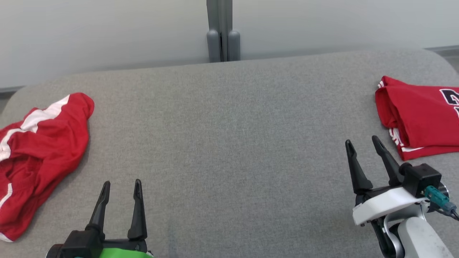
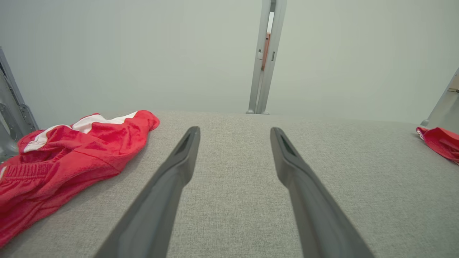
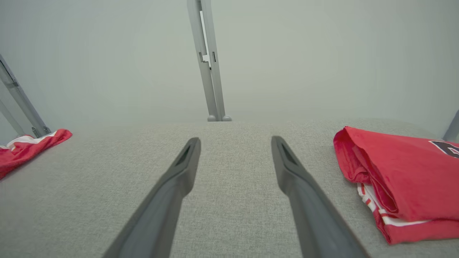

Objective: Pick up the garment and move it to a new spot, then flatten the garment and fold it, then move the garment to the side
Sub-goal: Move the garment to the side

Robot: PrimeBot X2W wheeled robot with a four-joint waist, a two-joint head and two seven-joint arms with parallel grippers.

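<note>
A crumpled red garment with white stripes (image 1: 39, 150) lies in a heap at the left edge of the grey padded table (image 1: 229, 143); in the left wrist view this garment (image 2: 64, 161) is left of my fingers. My left gripper (image 1: 122, 182) hovers near the front edge, right of that heap, open and empty (image 2: 235, 129). A neatly folded red garment with dark lettering (image 1: 419, 118) rests at the right edge. My right gripper (image 1: 361, 140) stands open just left of and in front of it, apart from the cloth (image 3: 235, 139). The folded garment (image 3: 401, 179) lies right of those fingers.
A grey post (image 1: 222, 32) rises behind the table's far edge against a pale wall. The table's corners are rounded. A wide stretch of bare grey surface lies between the two garments.
</note>
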